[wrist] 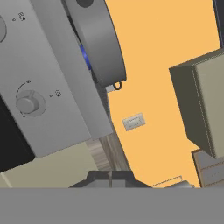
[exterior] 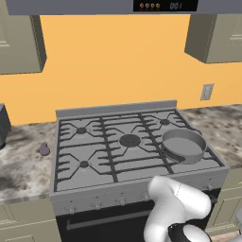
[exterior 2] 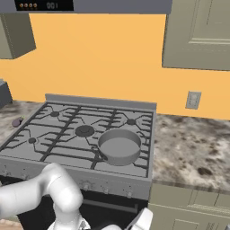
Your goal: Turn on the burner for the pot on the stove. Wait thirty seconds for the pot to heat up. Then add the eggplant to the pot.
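The gripper (wrist: 111,178) hangs low in front of the stove (exterior: 142,186), its two dark fingertips drawn together with nothing between them. In the hand view the whole scene is rolled to one side. Just ahead of the closed jaws stands the stove's grey front panel, and on it a round knob (wrist: 27,103) sits up and to the left of the tips, apart from them. Past the panel's edge, above the jaws, the pot (wrist: 98,39) shows from the side as a grey wall on the grate, and a streak of blue flame (wrist: 85,57) shows right beneath it at the burner.

From the base views the white arm (exterior: 172,205) folds down in front of the oven door (exterior: 104,222). Beyond it, on the stove top, the pot (exterior: 184,145) sits on the front right corner of the grates, its short dark handle pointing toward the stove's front left. The larger ringed middle burner (exterior: 130,140) lies just beyond and to the left of the pot.

Farthest from the jaws, off the stove's left edge, the eggplant (exterior: 44,149) lies on the marbled counter (exterior: 23,165), near the stove's side but not touching it, well apart from the pot. An orange wall (exterior: 118,61) with an outlet (exterior: 206,91) closes the back.
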Controlling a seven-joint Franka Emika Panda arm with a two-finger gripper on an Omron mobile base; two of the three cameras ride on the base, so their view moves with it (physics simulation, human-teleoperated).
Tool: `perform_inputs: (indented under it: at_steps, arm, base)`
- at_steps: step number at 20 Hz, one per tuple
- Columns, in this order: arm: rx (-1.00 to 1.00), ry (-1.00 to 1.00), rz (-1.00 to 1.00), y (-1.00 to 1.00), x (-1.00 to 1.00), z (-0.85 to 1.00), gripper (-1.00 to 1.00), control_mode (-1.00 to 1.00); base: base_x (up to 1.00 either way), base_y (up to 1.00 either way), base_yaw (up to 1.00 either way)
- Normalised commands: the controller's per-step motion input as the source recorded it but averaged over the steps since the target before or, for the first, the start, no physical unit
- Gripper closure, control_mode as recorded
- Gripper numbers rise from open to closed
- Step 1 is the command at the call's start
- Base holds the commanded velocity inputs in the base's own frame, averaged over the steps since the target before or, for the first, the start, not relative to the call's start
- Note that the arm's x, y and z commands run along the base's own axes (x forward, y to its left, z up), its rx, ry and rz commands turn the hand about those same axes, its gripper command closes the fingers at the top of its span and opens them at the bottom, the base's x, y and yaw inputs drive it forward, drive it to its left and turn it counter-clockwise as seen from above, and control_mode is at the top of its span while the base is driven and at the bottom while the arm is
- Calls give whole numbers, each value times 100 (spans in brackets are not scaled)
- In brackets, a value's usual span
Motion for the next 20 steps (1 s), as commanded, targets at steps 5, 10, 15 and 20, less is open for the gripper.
perform_inputs:
  at_steps: [5, 10, 15, 20]
  arm:
    - [0, 0, 0, 0, 0, 0, 100, -100]
    - [0, 0, 0, 0, 0, 0, 100, -100]
    - [0, 0, 0, 0, 0, 0, 100, -100]
    - [0, 0, 0, 0, 0, 0, 100, -100]
  base:
    - [0, 0, 0]
    - [0, 0, 0]
    - [0, 0, 0]
    - [0, 0, 0]
